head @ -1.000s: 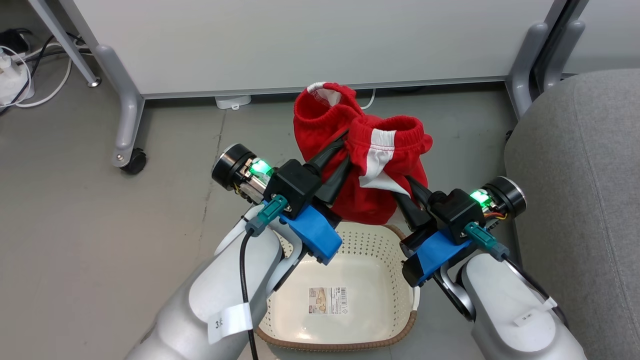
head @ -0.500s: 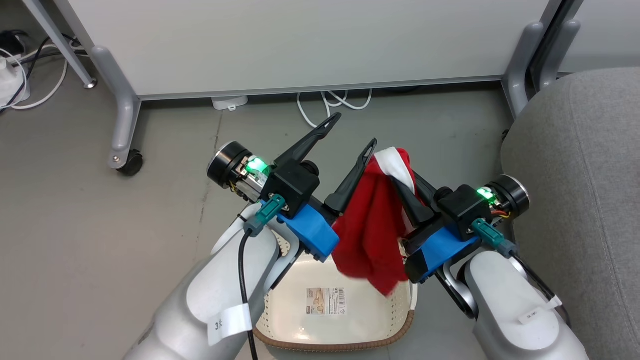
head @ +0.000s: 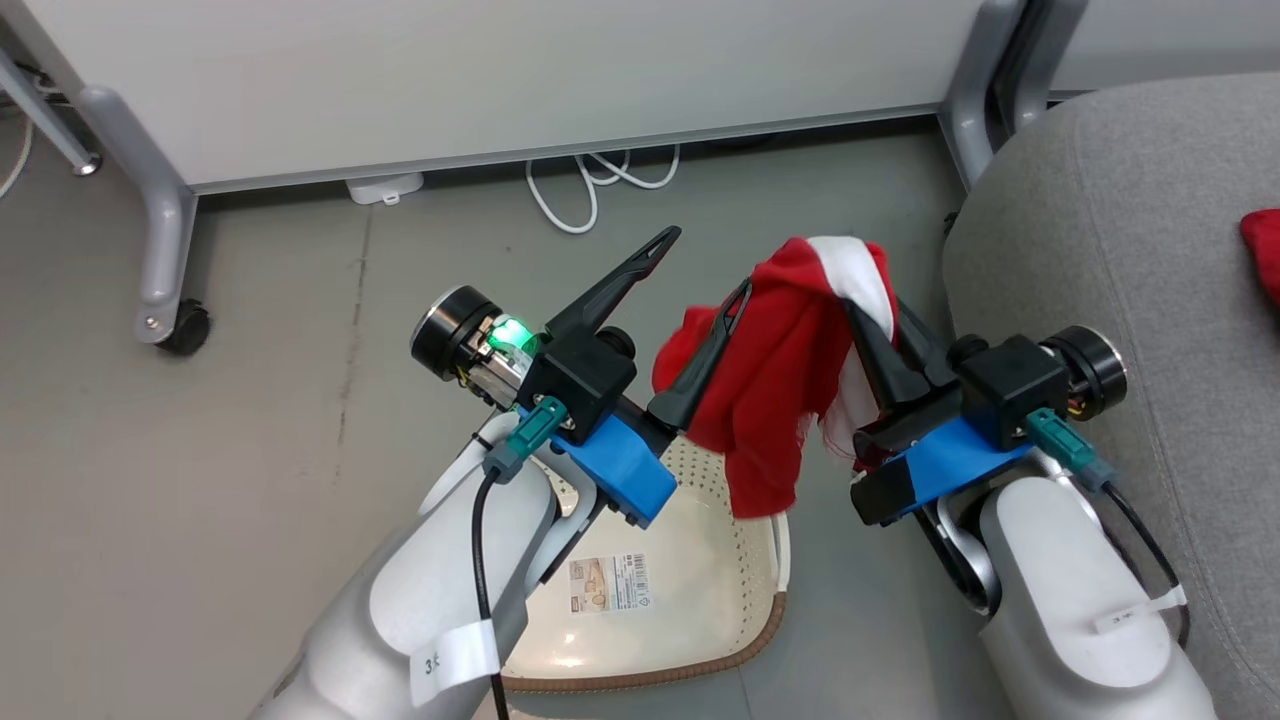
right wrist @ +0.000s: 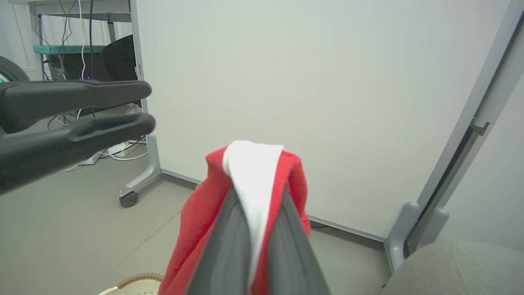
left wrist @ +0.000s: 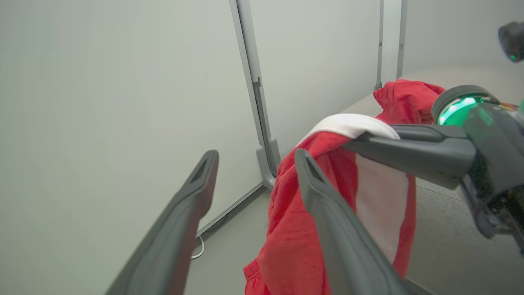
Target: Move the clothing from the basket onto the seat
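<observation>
Right gripper (head: pixel 868 312) clamped on clothing (head: pixel 760 400) at stripe, over floor right of basket (head: pixel 690 590); left gripper (head: pixel 710 260) wide, empty. Looks light, floppy, so grab bunched folds.

The head camera looks steeply down: basket (head: pixel 700 600) at 6 o'clock, seat (head: pixel 1120 220) at 3 o'clock. Both wrist cameras sit close behind their jaws, facing the white panel (head: pixel 500 70), sharing the red clothing (head: pixel 770 400).
</observation>
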Available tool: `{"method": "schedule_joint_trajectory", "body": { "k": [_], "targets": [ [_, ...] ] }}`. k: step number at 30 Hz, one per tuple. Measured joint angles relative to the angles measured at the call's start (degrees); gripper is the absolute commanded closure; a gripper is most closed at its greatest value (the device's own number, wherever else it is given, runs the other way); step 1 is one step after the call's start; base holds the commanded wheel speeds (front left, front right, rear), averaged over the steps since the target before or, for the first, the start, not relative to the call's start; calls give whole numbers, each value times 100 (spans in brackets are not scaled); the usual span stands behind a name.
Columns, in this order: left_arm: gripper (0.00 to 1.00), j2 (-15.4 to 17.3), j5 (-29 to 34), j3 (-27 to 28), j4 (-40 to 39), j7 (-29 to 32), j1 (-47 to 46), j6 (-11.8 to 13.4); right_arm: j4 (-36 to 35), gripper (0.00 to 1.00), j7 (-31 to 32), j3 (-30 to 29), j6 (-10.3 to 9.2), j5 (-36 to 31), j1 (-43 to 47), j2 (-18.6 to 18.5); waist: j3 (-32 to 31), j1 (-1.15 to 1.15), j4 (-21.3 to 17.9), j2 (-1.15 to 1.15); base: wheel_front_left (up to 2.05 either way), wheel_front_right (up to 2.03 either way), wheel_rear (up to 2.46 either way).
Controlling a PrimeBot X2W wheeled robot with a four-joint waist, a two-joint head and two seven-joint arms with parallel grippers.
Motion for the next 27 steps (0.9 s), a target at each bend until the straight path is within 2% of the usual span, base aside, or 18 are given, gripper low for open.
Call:
{"method": "schedule_joint_trajectory", "body": {
  "k": [16,27],
  "targets": [
    [0,108,25,-192,-125,1,-37,-15,-859,100,-1,-1195,0,13,267,-11,579,0,-916,0,0,0,0],
    [0,147,-79,-506,-151,0,-83,-33,-992,100,0,-1722,0,71,692,27,754,0,-1546,0,0,0,0]
  ]
}}
